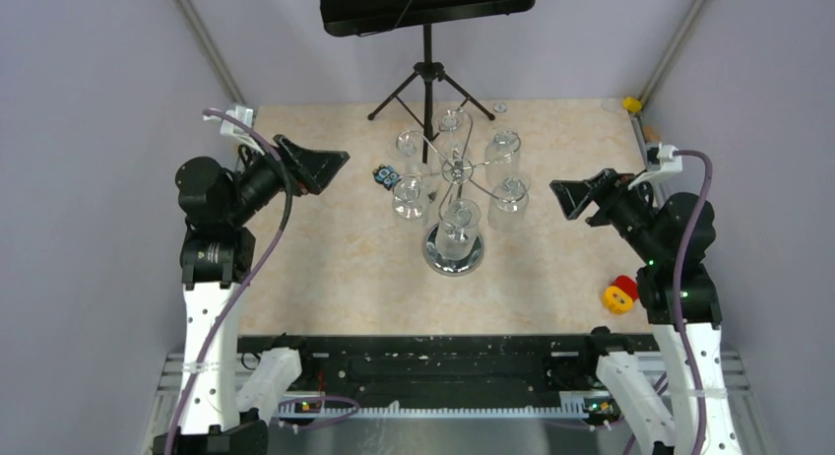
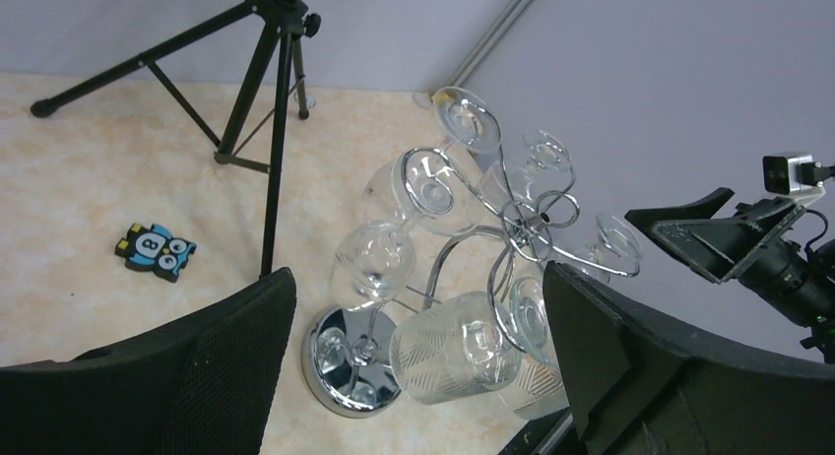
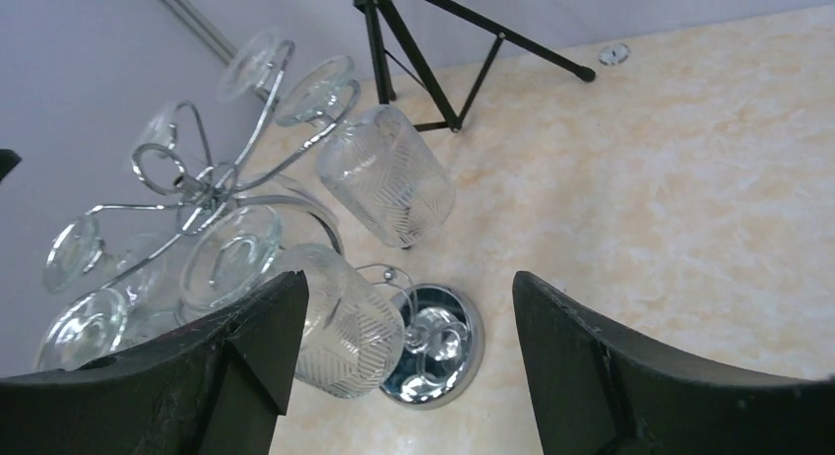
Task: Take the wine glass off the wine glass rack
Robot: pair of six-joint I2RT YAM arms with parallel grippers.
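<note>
Robot test cell of a laboratory type, not a domestic room. Enclosed on three sides by plain lilac-grey wall panels [image 1: 89,81], with bare metal struts [image 1: 207,41] rising at the upper left and upper right corners. Marble-patterned tabletop [image 1: 325,268] at centre frame. Along the bottom edge, a black mounting rail [image 1: 433,371] with the left arm [image 1: 212,307] and right arm [image 1: 689,347] bolted side by side, purple cables [image 1: 705,189] exposed. Staged at upper centre: chrome wine glass rack [image 1: 454,256] and black tripod music stand [image 1: 426,61].

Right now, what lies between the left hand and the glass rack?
A small blue toy lies between the left hand and the rack; the top view shows it.
</note>
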